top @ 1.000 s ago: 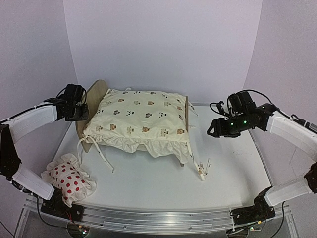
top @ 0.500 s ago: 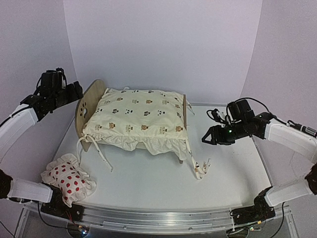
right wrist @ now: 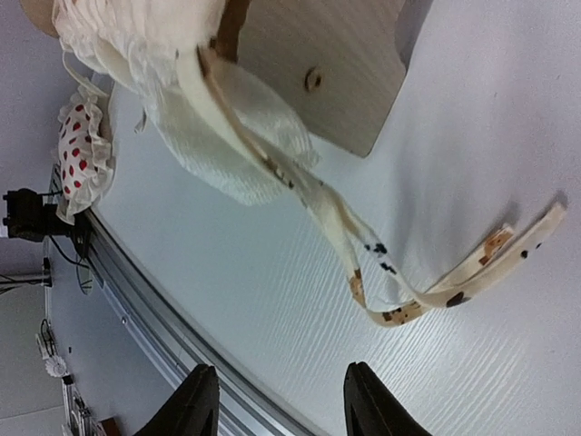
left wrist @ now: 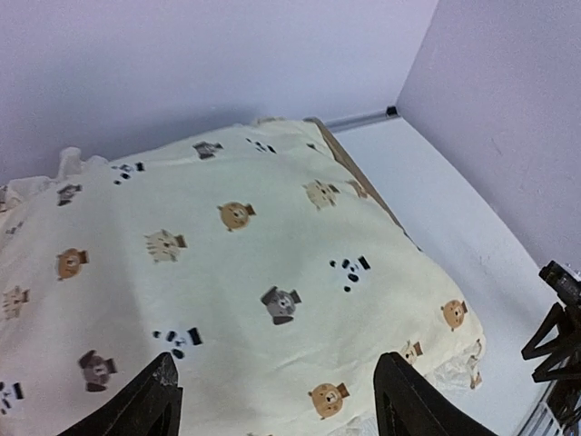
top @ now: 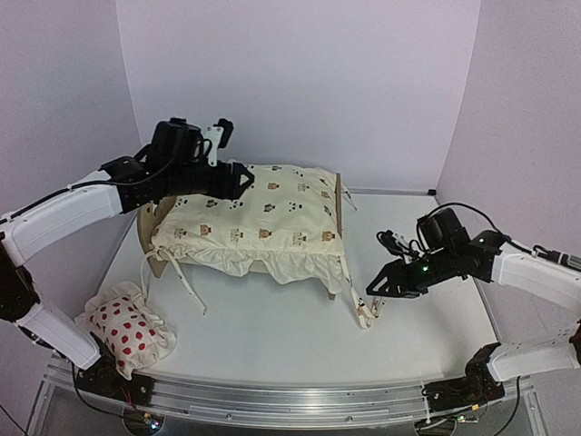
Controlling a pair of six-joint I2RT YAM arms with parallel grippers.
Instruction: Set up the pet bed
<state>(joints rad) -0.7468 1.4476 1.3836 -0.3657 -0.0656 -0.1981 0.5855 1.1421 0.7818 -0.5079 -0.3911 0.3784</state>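
Observation:
The pet bed (top: 148,216) stands at the back left of the table, its light-wood footboard (top: 339,204) facing right. A cream animal-print cushion (top: 259,218) covers it, frills and ties hanging over the sides. My left gripper (top: 238,180) hovers open above the cushion's headboard end. In the left wrist view the cushion (left wrist: 236,245) fills the frame between the spread fingers of the left gripper (left wrist: 277,404). My right gripper (top: 377,289) is low over the table, open and holding nothing, beside the loose ties (top: 368,311). In the right wrist view the ties (right wrist: 436,291) lie just beyond the right gripper (right wrist: 281,400).
A small white pillow with red spots (top: 127,331) lies at the table's front left corner, also seen in the right wrist view (right wrist: 82,154). The metal rail (top: 272,400) runs along the near edge. Walls close in on three sides.
My left arm has swung from beside the headboard to above the cushion, its jaws now wide. My right gripper has dropped forward toward the loose ties, jaws somewhat narrower.

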